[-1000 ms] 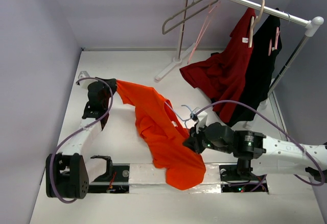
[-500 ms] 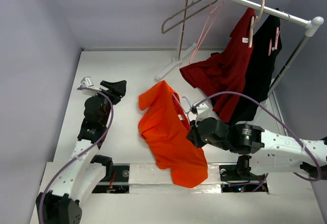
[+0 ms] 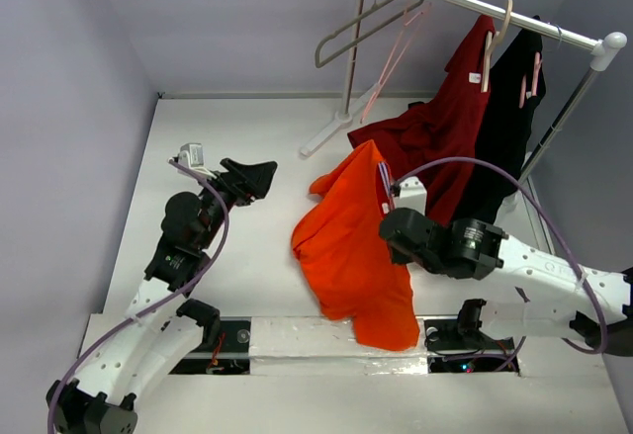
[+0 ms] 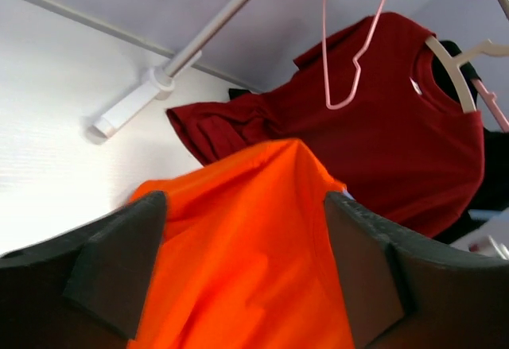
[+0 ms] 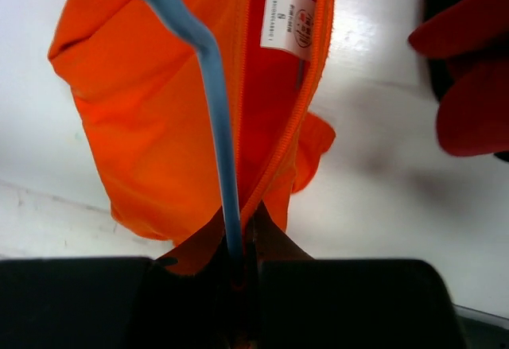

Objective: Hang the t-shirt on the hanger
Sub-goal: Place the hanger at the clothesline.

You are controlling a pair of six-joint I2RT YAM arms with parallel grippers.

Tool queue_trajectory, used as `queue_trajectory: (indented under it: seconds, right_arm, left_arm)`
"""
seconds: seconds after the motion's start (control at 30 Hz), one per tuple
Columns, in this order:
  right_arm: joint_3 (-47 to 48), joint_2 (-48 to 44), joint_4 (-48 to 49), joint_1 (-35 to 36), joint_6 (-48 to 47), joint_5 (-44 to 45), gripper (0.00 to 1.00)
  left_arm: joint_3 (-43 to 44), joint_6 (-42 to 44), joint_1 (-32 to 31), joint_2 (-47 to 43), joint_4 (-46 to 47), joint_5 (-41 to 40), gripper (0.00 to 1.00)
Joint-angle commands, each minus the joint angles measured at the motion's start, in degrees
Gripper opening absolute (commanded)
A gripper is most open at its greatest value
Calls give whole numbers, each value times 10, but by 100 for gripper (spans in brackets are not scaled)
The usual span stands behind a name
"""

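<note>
— White desk point(image 3: 247, 128), lilac walls, rack point(image 3: 475, 4) at the far side. Where does the t-shirt point(image 3: 351, 246) lie?

— It's at your right tool point(image 5: 242, 265). It drapes from just beside that tool down toward the near desk edge, its long axis running below the grip.

— And the hanger?

— Your right tool is clenched on the hanger point(image 5: 221, 150). The blue wire runs straight out from the jaws along the open collar, with the tag point(image 5: 288, 19) just beyond it.

— What about the other arm?

— Your left tool point(image 3: 255, 177) stands spread wide, holding and touching nothing. The shirt lies ahead of it and to its right, apart. Your right arm is the nearer. I'd judge you next carry the shirt and hanger toward the rack with the right.
</note>
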Motion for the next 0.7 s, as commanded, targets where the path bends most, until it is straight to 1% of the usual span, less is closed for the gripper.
queue_trajectory:
  seconds: [0.0,0.03,0.07,0.1,0.13,0.27,0.33,0.37,0.5,0.6,0.67]
  right_arm:
    - [53,18,23,-46,-24,37,0]
    - [62,26,23,-54,-28,45,0]
    - [72,34,21,-66,-34,55,0]
    - [90,40,22,-78,-41,55,0]
    - [98,50,23,-103,-48,56,0]
    - [131,53,65,-155,-85,53,0]
    - [155,55,83,-181,-104,43,0]
    - [164,68,84,-213,-115,39,0]
    - [198,97,103,-280,-146,10,0]
    - [219,112,119,-325,-162,-1,0]
    - [231,119,136,-341,-171,-15,0]
  left_arm:
    - [19,28,-3,-6,12,39,79]
    - [13,28,-8,-8,19,41,80]
    - [10,28,-8,-9,21,42,86]
    - [8,30,-8,-9,18,45,87]
    - [10,32,-8,-10,15,47,97]
    - [19,46,-13,-19,-3,41,99]
    - [13,46,-13,-26,9,39,99]
    - [7,47,-13,-25,14,42,99]
    - [5,52,-13,-14,20,54,99]
    - [-9,52,-13,-27,29,47,99]
    - [-26,51,-13,-37,36,39,99]
